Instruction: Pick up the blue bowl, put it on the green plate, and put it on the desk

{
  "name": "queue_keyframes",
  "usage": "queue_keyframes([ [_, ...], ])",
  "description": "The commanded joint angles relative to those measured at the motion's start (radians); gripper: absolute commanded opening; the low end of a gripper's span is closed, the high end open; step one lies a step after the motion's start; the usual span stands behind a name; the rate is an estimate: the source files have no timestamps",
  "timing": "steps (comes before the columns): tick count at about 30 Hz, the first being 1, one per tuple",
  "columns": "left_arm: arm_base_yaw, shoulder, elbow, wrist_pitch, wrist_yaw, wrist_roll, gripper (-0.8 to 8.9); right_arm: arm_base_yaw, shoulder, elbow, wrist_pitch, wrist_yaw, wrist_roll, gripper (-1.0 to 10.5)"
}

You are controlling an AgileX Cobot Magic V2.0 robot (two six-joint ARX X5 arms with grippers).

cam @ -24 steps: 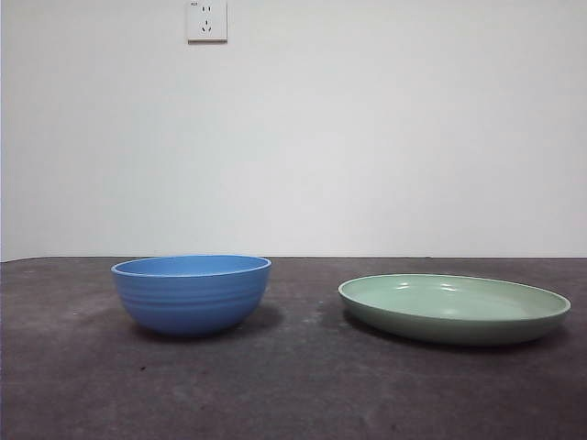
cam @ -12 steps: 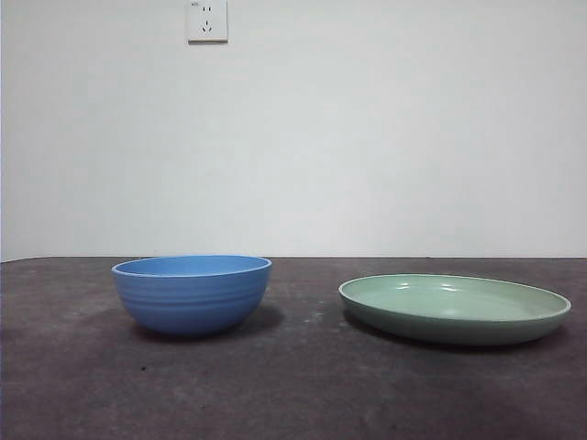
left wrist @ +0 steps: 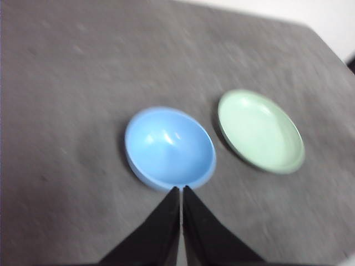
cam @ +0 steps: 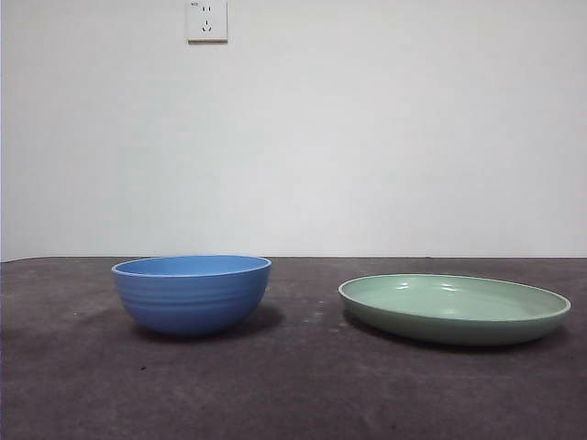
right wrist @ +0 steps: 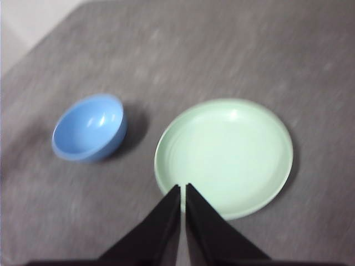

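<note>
The left gripper (left wrist: pixel 181 191) hung well above the desk (left wrist: pixel 66 111), its two black jaws pressed together to a thin seam and gripping nothing. In the left wrist view, its tips overlapped the near rim of the blue bowl (left wrist: pixel 170 148), though the height of the camera showed the gripper was clear of it. The right gripper (right wrist: pixel 182 189) was likewise high over the desk (right wrist: pixel 310 66), jaws closed to a narrow slit and empty. Its tips appeared over the near edge of the green plate (right wrist: pixel 224 155).

In the front view, neither arm was visible. The blue bowl (cam: pixel 192 293) stood upright and empty, directly on the desk (cam: pixel 293 385), on the left side of that view. The green plate (cam: pixel 454 309) lay flat on the desk to the right of it, also empty. The two items were near each other but apart, with a strip of bare tabletop between them. The right wrist view confirmed that gap, with the blue bowl (right wrist: pixel 90 128) sitting beside the plate and casting a shadow toward it.

Behind the desk stood a plain white wall (cam: pixel 385 128), carrying a white socket (cam: pixel 206 20) high above the bowl.
</note>
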Motion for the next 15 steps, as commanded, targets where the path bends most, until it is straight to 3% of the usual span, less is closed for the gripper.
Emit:
queue_keyframes([
  [1,-0.024,0.046,0.039,-0.053,0.019,0.075,0.1,0.01,0.05,0.044,-0.067,-0.018,-0.079,0.1],
  [8,-0.101,0.105,0.044,-0.104,0.019,0.108,0.1,0.064,0.118,0.061,-0.175,-0.02,-0.127,0.1],
  [15,-0.112,0.107,0.044,-0.095,0.018,0.117,0.11,0.097,0.119,0.061,-0.182,-0.019,-0.138,0.1],
])
